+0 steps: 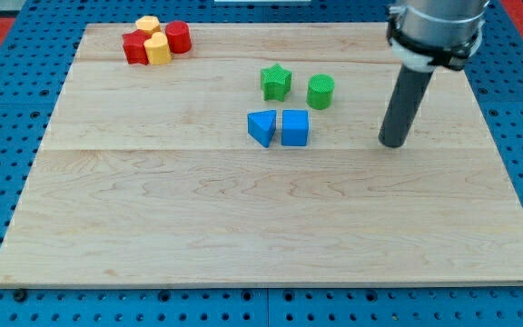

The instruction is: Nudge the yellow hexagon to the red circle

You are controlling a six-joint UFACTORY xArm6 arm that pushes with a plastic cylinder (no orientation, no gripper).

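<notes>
The yellow hexagon (148, 24) sits at the view's top left of the wooden board, at the top of a tight cluster. The red circle (178, 37) is just to its right and a little lower, touching or nearly touching it. My tip (391, 143) rests on the board at the view's right, far from that cluster and to the right of the green and blue blocks.
In the same cluster are a red star-like block (135, 47) and a second yellow block (158, 50). A green star (276, 82) and a green cylinder (320, 92) sit near the middle top. A blue triangle (262, 126) and a blue cube (295, 128) lie below them.
</notes>
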